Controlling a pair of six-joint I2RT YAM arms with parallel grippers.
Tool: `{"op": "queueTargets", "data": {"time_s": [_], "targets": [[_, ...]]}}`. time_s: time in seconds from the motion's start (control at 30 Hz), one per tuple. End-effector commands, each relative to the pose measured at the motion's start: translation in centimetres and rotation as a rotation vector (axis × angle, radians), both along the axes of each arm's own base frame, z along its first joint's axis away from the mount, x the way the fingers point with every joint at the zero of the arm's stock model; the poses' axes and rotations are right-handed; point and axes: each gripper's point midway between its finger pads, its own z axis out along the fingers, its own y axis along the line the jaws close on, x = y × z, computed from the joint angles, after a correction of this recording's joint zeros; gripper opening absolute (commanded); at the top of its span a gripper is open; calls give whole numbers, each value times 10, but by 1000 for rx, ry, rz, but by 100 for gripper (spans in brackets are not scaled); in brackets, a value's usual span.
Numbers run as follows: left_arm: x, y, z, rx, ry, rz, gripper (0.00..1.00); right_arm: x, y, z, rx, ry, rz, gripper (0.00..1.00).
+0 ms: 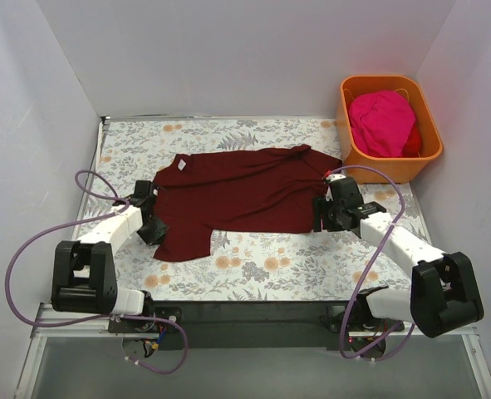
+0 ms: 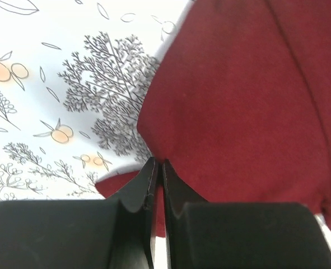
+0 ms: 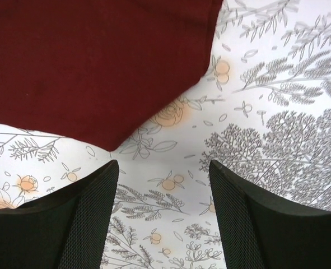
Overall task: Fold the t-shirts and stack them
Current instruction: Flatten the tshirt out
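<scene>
A dark maroon t-shirt point(image 1: 237, 195) lies spread on the flowered tablecloth, its collar toward the left and one sleeve hanging toward the near edge. My left gripper point(image 1: 151, 218) is at the shirt's left edge; in the left wrist view it point(image 2: 158, 163) is shut with maroon cloth point(image 2: 238, 101) pinched between the jaws. My right gripper point(image 1: 321, 213) is open and empty just off the shirt's right near corner; in the right wrist view it point(image 3: 164, 165) hovers over bare tablecloth beside that corner point(image 3: 92, 61). A magenta-pink t-shirt point(image 1: 382, 123) lies bunched in the tub.
An orange plastic tub point(image 1: 392, 171) stands at the back right corner. The flowered tablecloth point(image 1: 270, 266) covers the table. White walls close in the left, back and right sides. Purple cables loop beside both arms.
</scene>
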Motion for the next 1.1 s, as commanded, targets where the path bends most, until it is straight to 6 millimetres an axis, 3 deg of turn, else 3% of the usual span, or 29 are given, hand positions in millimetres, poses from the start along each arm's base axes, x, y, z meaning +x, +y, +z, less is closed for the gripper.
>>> {"op": "queueTargets", "data": {"time_s": [0.0, 0.17, 0.47, 0.53, 0.63, 0.67, 0.7, 0.73, 0.8, 0.9, 0.93, 0.97, 1.0, 1.07], "targets": [[9, -4, 24, -27, -95, -12, 0, -3, 4, -4, 70, 15, -46, 71], [18, -7, 41, -39, -193, -44, 0, 0, 28, -10, 216, 15, -35, 68], [15, -18, 29, -95, -234, -97, 0, 5, 29, -33, 306, 75, -201, 67], [18, -17, 31, -85, -253, -102, 0, 8, 30, -36, 329, 78, -230, 63], [22, -14, 35, -69, -269, -103, 0, 13, 34, -37, 350, 80, -232, 46], [23, -14, 36, -67, -275, -103, 0, 15, 35, -35, 350, 77, -228, 38], [24, -13, 37, -65, -278, -104, 0, 18, 37, -33, 353, 78, -221, 23], [23, -13, 37, -64, -278, -104, 0, 17, 38, -31, 352, 86, -210, 16], [24, -12, 39, -59, -287, -100, 0, 28, 44, -9, 360, 50, -185, 2], [24, -11, 40, -53, -292, -98, 0, 36, 43, 23, 285, 10, -166, 1], [24, -11, 41, -53, -295, -98, 0, 39, 35, 27, 226, -4, -185, 1], [24, -11, 41, -52, -295, -97, 0, 25, 27, 25, 157, 52, -172, 1], [24, -11, 41, -51, -297, -97, 0, 30, 29, 37, 132, 38, -158, 1], [24, -10, 41, -46, -295, -95, 0, 15, 16, 35, 6, 83, -143, 1]]}}
